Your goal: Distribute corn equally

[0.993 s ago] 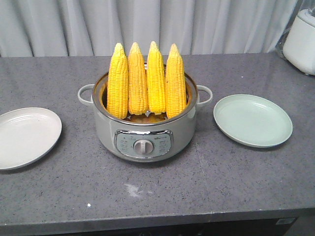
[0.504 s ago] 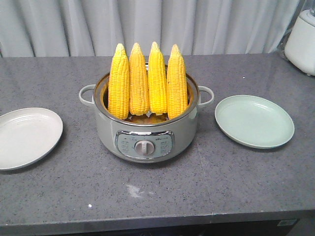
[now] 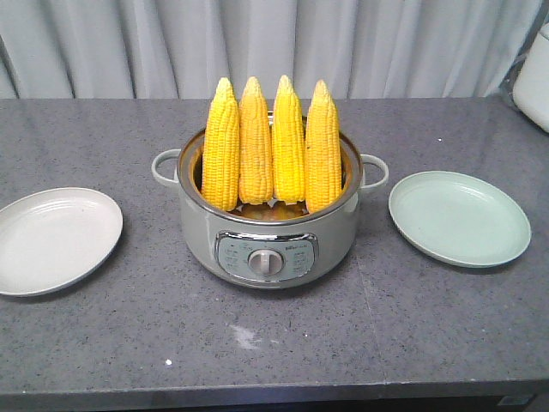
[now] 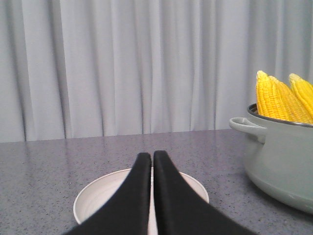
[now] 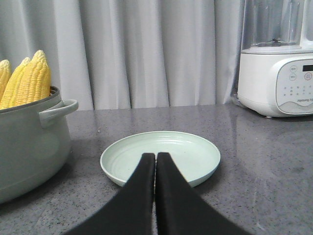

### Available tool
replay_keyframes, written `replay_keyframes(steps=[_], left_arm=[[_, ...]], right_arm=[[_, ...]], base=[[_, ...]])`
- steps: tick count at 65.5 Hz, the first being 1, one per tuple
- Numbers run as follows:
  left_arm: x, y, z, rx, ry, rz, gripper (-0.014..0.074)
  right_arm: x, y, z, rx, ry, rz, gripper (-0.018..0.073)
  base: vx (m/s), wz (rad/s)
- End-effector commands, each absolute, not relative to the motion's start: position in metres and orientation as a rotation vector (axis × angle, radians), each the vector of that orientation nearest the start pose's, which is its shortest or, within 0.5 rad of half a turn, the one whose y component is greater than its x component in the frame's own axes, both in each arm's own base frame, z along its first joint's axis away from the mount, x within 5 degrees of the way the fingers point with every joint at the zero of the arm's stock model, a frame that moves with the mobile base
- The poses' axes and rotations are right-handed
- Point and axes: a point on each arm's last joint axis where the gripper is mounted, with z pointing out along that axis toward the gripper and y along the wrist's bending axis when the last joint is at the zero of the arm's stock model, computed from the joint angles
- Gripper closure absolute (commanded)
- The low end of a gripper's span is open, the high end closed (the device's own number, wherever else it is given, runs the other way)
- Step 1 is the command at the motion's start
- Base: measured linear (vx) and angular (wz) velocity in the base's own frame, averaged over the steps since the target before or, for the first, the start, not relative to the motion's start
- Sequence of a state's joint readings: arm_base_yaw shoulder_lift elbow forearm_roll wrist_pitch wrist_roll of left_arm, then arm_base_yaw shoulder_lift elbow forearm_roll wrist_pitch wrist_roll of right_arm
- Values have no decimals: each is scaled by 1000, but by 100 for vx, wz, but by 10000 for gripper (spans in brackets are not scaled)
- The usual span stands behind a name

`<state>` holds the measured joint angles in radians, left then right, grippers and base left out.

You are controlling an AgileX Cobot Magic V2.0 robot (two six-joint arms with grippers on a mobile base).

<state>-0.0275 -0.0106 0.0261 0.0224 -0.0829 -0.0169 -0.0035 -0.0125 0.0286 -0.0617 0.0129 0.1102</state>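
Note:
Several cobs of corn point(image 3: 272, 146) stand upright, tips up, in a grey cooker pot point(image 3: 268, 233) at the table's middle. The corn point(image 4: 281, 97) also shows at the right of the left wrist view, and the corn point(image 5: 29, 81) at the left of the right wrist view. A cream plate point(image 3: 53, 239) lies to the left of the pot, a pale green plate point(image 3: 458, 218) to the right. My left gripper point(image 4: 152, 155) is shut and empty short of the cream plate point(image 4: 98, 193), on the near side. My right gripper point(image 5: 155, 156) is shut and empty short of the green plate point(image 5: 186, 147), on the near side. Neither gripper shows in the front view.
A white blender appliance point(image 5: 278, 68) stands at the back right of the grey stone table point(image 3: 257, 343). A grey curtain point(image 3: 257, 43) hangs behind the table. The pot has side handles point(image 3: 165, 165) on both sides.
In the front view the whole scene has shifted right and slightly down, so the camera view has moved. The corn, pot and plates keep their places relative to each other.

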Motion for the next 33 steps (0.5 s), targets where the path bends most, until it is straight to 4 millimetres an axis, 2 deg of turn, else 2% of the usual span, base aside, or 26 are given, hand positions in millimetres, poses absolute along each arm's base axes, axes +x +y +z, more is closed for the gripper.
replay_keyframes(steps=[1, 33], left_arm=[[54, -2, 215, 15, 1336, -30, 603], [54, -2, 215, 15, 1336, -30, 603]], right_arm=[[56, 0, 207, 36, 1443, 33, 570], [56, 0, 207, 36, 1443, 33, 570]], base=[[1, 6], [3, 11]])
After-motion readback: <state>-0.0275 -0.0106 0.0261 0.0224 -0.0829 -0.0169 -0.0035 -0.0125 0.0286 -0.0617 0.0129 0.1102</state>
